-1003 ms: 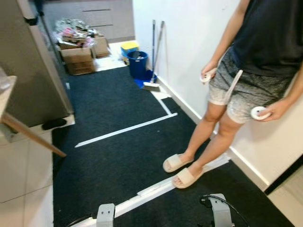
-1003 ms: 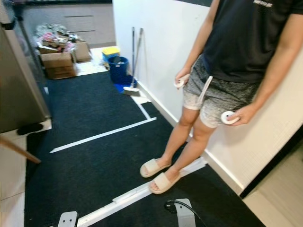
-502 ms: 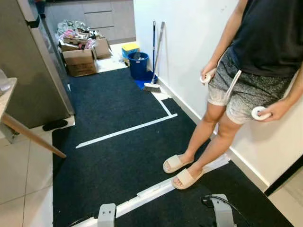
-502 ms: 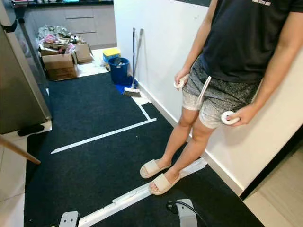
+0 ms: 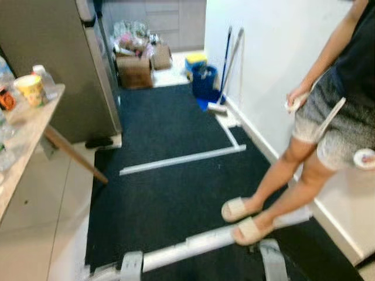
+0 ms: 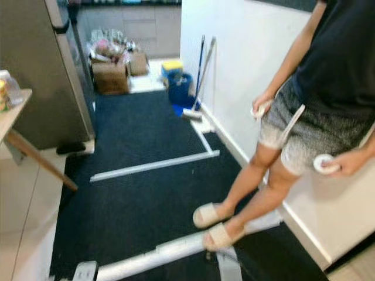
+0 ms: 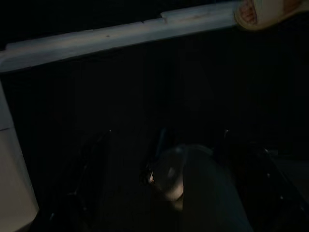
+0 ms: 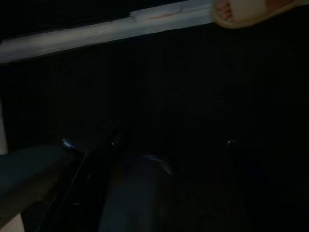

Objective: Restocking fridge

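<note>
The fridge stood at the robot's left front: a tall grey-steel cabinet with a long vertical door handle, its foot meeting the dark carpet. Beside it, a wooden table carried a cup and bottles. A person in pale slippers stood against the white wall. Both arms hung low over the carpet; whether either pincer was parted or closed could not be told in the dark wrist views.

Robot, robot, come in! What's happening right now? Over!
Both arms hang idle, nothing held. Fridge ahead on the left, door shut. Bottles and a cup wait on the table. Person stands by the right wall.
</note>
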